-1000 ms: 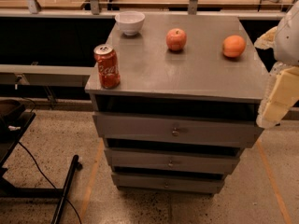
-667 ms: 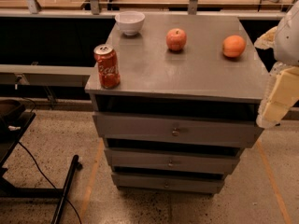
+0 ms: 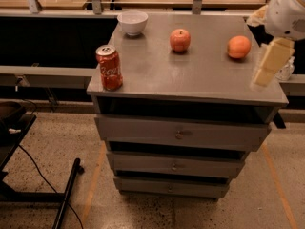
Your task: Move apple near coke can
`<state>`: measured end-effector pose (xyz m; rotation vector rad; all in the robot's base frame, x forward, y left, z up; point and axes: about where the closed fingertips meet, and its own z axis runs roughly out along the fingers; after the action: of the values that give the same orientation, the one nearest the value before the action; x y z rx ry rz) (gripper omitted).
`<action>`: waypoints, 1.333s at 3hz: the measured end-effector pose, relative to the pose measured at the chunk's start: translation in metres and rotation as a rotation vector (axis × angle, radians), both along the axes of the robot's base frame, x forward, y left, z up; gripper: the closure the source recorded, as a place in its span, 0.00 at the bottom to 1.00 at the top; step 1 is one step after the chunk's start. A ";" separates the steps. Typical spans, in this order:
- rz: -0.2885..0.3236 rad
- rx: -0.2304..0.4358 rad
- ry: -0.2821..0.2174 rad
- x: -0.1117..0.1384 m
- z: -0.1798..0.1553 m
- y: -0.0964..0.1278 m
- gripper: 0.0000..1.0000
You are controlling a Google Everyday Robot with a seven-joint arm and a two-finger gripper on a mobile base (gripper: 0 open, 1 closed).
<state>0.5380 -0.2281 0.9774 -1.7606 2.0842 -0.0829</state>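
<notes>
The reddish-pink apple (image 3: 180, 40) sits on the grey cabinet top (image 3: 190, 75), toward the back middle. The red coke can (image 3: 109, 67) stands upright at the front left corner, well apart from the apple. My gripper (image 3: 269, 62) hangs at the right edge of the view, over the cabinet's right edge, to the right of and nearer than the apple. It holds nothing that I can see. The white arm (image 3: 287, 6) above it is cut off by the frame.
An orange fruit (image 3: 238, 47) lies at the back right, just left of the gripper. A white bowl (image 3: 133, 22) stands at the back left. The cabinet has drawers (image 3: 178, 134) below. A wooden bench runs behind; a black stand leg (image 3: 66, 194) lies on the floor at left.
The gripper has shifted left, from beside the cabinet's right side to over its right edge. The apple, can, orange and bowl have not moved.
</notes>
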 end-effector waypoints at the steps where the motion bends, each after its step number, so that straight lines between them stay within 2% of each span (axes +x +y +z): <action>1: 0.071 0.065 -0.012 0.073 -0.020 0.017 0.00; 2: 0.102 0.159 -0.022 0.147 -0.050 0.050 0.00; 3: 0.055 0.259 -0.092 0.203 -0.048 0.072 0.00; 4: 0.050 0.276 -0.149 0.213 -0.027 0.071 0.00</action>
<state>0.7512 -0.1576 0.9506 -1.5882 1.8473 0.0824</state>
